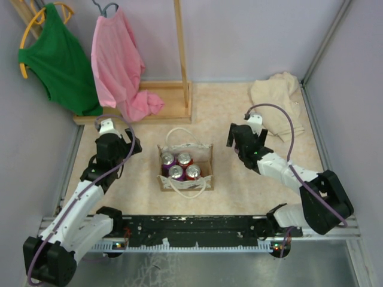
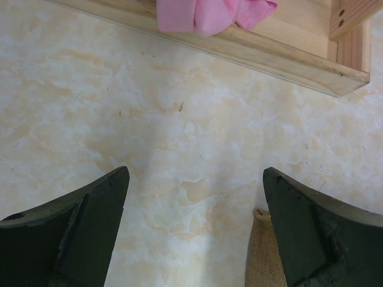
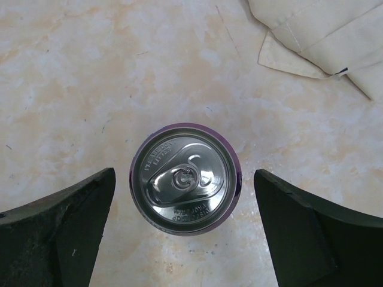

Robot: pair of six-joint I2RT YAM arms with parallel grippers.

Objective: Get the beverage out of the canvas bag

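— Right gripper (image 3: 184, 174) first: spread wide, straddling a purple can (image 3: 184, 179), touching neither side of it.

— And the can itself?

— Upright on the table (image 3: 72, 72), outside the canvas bag (image 1: 190, 147). Probably off the bag's right end, going by the arm in the top view, though hidden there under the wrist.

— Inside the bag?

— Four cans (image 1: 177, 173), packed toward the left end. Right end vacant.

— Risks, then?

— Could clip the rim on a tilted or off-line lift, topple the can, maybe send it rolling toward the beige cloth (image 3: 323, 36). On the next reach into the bag, could snag a rope handle (image 1: 179, 128) or drag the soft bag up along with a can.

— Left gripper (image 2: 195, 172)?

— Also spread, holding nothing, over bare table near the wooden stand (image 2: 287, 60) and pink shirt (image 2: 209, 12). Burlap corner of the bag just beside one finger. Not bracing the bag, hence the drag risk.
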